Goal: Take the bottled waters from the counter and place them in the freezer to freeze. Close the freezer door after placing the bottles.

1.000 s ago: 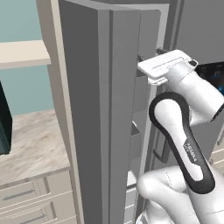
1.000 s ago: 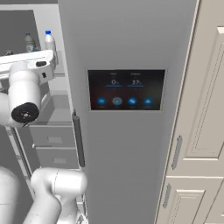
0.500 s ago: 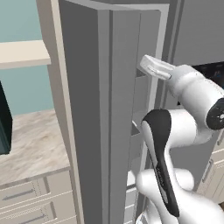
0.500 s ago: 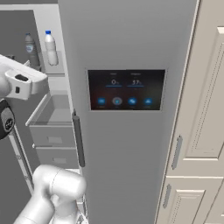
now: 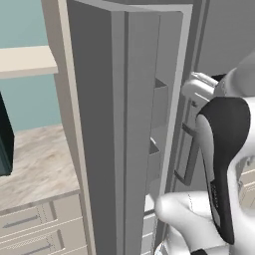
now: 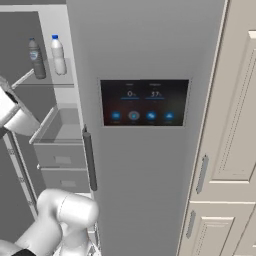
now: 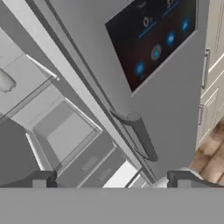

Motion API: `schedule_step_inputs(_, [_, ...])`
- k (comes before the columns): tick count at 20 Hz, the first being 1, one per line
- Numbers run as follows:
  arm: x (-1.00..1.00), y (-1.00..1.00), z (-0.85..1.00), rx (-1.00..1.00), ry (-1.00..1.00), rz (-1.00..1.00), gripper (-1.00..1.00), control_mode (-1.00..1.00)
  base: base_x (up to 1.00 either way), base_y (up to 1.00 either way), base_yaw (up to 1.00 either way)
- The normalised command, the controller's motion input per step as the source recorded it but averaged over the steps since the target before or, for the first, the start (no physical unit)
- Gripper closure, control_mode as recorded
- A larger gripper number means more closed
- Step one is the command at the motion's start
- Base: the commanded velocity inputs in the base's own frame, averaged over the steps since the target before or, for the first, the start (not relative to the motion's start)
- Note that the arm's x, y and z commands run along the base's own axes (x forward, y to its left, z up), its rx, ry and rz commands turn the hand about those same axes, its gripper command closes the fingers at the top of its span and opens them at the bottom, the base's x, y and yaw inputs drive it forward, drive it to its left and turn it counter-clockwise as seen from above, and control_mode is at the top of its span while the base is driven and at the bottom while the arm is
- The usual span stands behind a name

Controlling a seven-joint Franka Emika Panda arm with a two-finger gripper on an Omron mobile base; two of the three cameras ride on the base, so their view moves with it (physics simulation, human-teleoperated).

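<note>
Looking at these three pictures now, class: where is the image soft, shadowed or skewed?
Left base view: the freezer door looms close, flatly lit. Right base view: the bottled waters look small and soft in a shaded freezer. Hand view: rolled, so the display panel slants.

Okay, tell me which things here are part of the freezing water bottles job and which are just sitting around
Part of the job:
- whitish bottle, on the freezer shelf
- grey bottle, beside it
- freezer
- freezer door, open
- counter
- gripper, open, empty

Just around:
- display-panel door
- cream cabinets
- upper shelf
</note>
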Motion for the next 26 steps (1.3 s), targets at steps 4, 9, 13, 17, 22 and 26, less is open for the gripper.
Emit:
schedule_step_inputs(4, [-0.09, -0.53, -0.74, 0.0, 0.09, 0.0, -1.0, -1.0, 0.0, 0.0, 0.0])
schedule_step_inputs(9, [-0.01, -0.29, -0.49, -0.16, -0.19, 0.06, -1.0, -1.0, 0.0, 0.0, 0.0])
schedule_step_inputs(13, [-0.26, -0.05, -0.37, -0.05, -0.03, 0.08, -1.0, 1.0, -0.19, 0.0, 0.04])
schedule_step_inputs(17, [0.0, 0.0, 0.0, 0.0, 0.0, 0.0, -1.0, 1.0, -0.98, 0.0, 0.17])
schedule_step_inputs(22, [0.0, 0.0, 0.0, 0.0, 0.0, 0.0, -1.0, 1.0, -1.0, 0.0, 0.13])
schedule_step_inputs(26, [0.0, 0.0, 0.0, 0.0, 0.0, 0.0, -1.0, 1.0, -0.91, 0.02, 0.15])
